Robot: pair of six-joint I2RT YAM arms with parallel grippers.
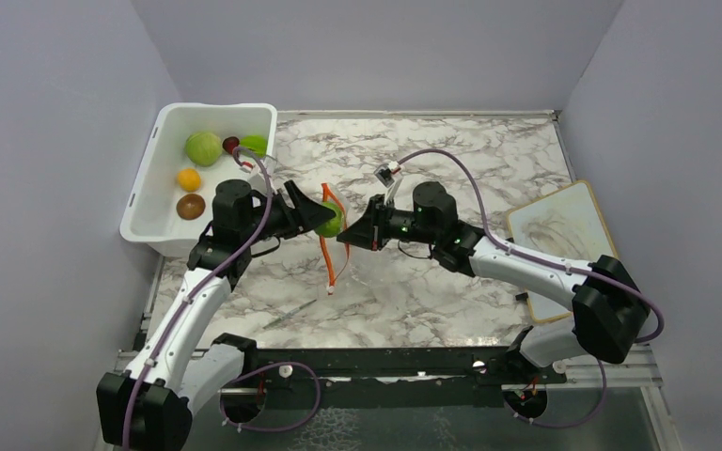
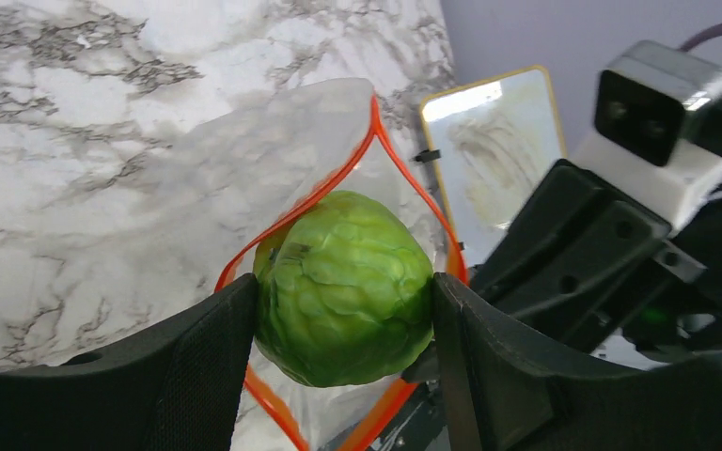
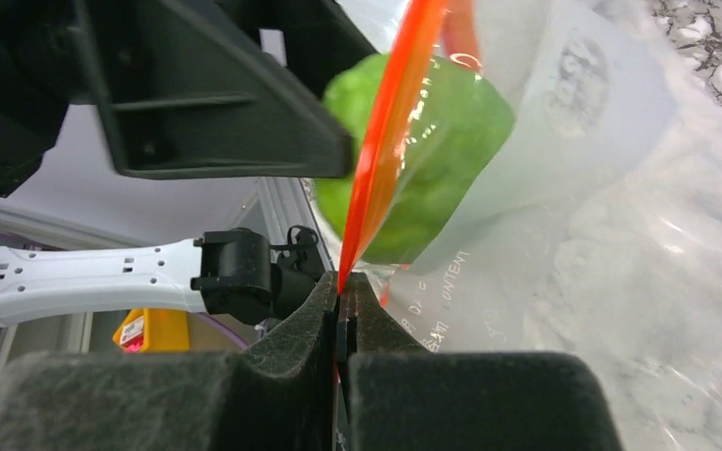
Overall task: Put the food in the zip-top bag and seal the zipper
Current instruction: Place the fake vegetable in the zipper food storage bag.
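Five pieces of the food [image 1: 204, 147] lie in the white tub [image 1: 147, 193] at the far left of the marble table [image 1: 489, 160], seen from above: a pale cabbage, a dark red bit, a green fruit, an orange one and a brown one. None of those is bagged yet. A sixth piece, a green leafy ball [image 1: 331, 220], sits clamped in the left gripper [image 1: 323, 219], right at the mouth of the zip-top bag [image 1: 385, 277], which hangs clear and crinkled above mid-table. The right gripper [image 1: 348, 237] meets it from the other side, at the zipper [image 1: 327, 254], whose orange-red strip loops up and trails down.

From the left wrist, the jaws stand apart with the ball pressed between both pads [image 2: 235, 348]. The orange-red strip rings the ball, so I'd say it sits in the opening and has not been let go. A framed board [image 2: 489, 141] lies further off on the table.

From the right wrist, the jaws are pinched together on the strip, holding one lip of the mouth up. The ball shows green through the clear film, with one left finger beside it.

My reckoning is that the first piece is only now going in. I can see nothing loose inside the bag, and five pieces wait in the tub. The zipper gapes wide, so the sealing is a long way off.
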